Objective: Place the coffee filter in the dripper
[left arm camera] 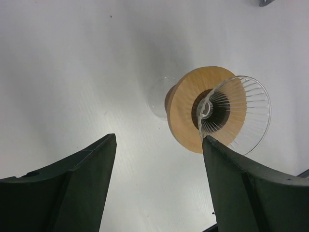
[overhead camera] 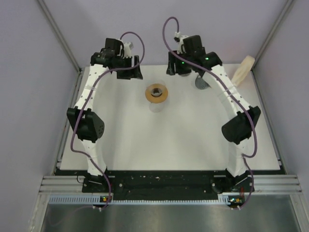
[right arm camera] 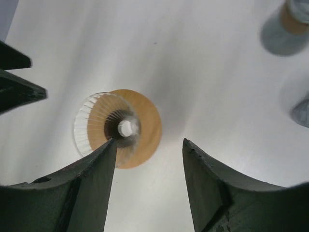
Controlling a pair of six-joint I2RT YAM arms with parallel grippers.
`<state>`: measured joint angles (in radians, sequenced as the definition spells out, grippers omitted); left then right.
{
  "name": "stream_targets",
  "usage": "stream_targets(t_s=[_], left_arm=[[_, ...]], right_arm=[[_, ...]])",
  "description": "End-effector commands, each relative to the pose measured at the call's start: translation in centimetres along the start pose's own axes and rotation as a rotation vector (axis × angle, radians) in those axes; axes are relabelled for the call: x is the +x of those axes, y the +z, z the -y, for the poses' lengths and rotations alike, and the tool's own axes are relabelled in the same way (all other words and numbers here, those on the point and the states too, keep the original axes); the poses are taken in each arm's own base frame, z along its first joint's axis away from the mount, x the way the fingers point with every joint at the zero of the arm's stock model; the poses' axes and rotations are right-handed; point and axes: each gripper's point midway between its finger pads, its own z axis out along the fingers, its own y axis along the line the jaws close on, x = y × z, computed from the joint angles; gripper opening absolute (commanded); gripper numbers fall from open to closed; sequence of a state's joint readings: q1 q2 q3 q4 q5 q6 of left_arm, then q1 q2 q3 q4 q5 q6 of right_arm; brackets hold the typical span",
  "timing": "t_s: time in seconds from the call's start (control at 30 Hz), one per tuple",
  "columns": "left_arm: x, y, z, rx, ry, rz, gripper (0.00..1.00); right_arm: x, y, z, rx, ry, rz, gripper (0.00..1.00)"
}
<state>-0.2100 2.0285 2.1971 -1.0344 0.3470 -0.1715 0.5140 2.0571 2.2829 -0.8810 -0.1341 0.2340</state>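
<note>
Mid-tabletop (overhead camera: 193, 145) we note the dripper (overhead camera: 157, 93) standing upright, its ribbed glass cone seated in a wooden collar. Just beyond it the left hand (left arm camera: 159, 140) and right hand (right arm camera: 150, 142) hover to either side, each with its jaws spread wide and nothing between them. At the far right edge lies the coffee filter (overhead camera: 243, 70) (a cream, tapered piece; we cannot make out more), well apart from the dripper and touched by neither hand.
</note>
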Motion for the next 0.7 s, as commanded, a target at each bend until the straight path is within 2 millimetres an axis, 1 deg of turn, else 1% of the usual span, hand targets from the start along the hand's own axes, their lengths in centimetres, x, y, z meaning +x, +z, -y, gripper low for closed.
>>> stream_targets(t_s=[0.0,0.03,0.07,0.13,0.2,0.27,0.33,0.37,0.4,0.47,0.5,0.53,0.57,0.67], left_arm=[[-2.1,-6.2,-0.1,-0.053,0.124,0.141,0.78],[-1.9,-6.7,-0.5,-0.077,0.144,0.146,0.78],[-1.6,-7.0,-0.9,-0.100,0.160,0.153,0.78],[-0.8,-7.3,-2.0,-0.143,0.179,0.163,0.78],[0.1,-7.1,-3.3,-0.186,0.211,0.161,0.79],[1.2,-6.9,-4.6,-0.230,0.212,0.152,0.79],[2.3,-6.4,-5.6,-0.247,0.211,0.137,0.79],[2.6,-6.4,-5.8,-0.247,0.213,0.138,0.79],[3.1,-6.2,-6.2,-0.248,0.211,0.132,0.79],[3.6,-6.0,-6.5,-0.243,0.211,0.125,0.79],[3.8,-6.0,-6.7,-0.242,0.213,0.124,0.79],[3.9,-6.0,-6.8,-0.244,0.211,0.120,0.78],[3.9,-6.1,-7.0,-0.246,0.213,0.118,0.78],[4.1,-6.2,-7.3,-0.249,0.209,0.114,0.78]], right_arm=[[-7.2,-11.4,5.3,0.175,-0.028,0.302,0.55],[-7.6,-12.5,7.3,0.242,-0.016,0.336,0.54],[-7.5,-13.4,9.5,0.295,0.008,0.353,0.51],[-7.5,-14.8,13.3,0.371,0.060,0.390,0.47],[-7.1,-15.5,17.5,0.468,0.107,0.417,0.44],[-6.3,-15.5,21.8,0.562,0.162,0.419,0.44],[-5.6,-15.5,25.3,0.626,0.227,0.425,0.46],[-5.2,-15.3,27.1,0.653,0.266,0.431,0.47],[-4.6,-15.5,29.8,0.705,0.310,0.436,0.47],[-3.9,-15.4,33.5,0.764,0.386,0.475,0.48],[-3.4,-15.2,35.4,0.781,0.436,0.485,0.50],[-3.2,-15.3,36.8,0.793,0.476,0.503,0.52],[-2.8,-14.9,38.1,0.807,0.510,0.506,0.55],[-2.6,-14.6,40.9,0.872,0.555,0.537,0.58]])
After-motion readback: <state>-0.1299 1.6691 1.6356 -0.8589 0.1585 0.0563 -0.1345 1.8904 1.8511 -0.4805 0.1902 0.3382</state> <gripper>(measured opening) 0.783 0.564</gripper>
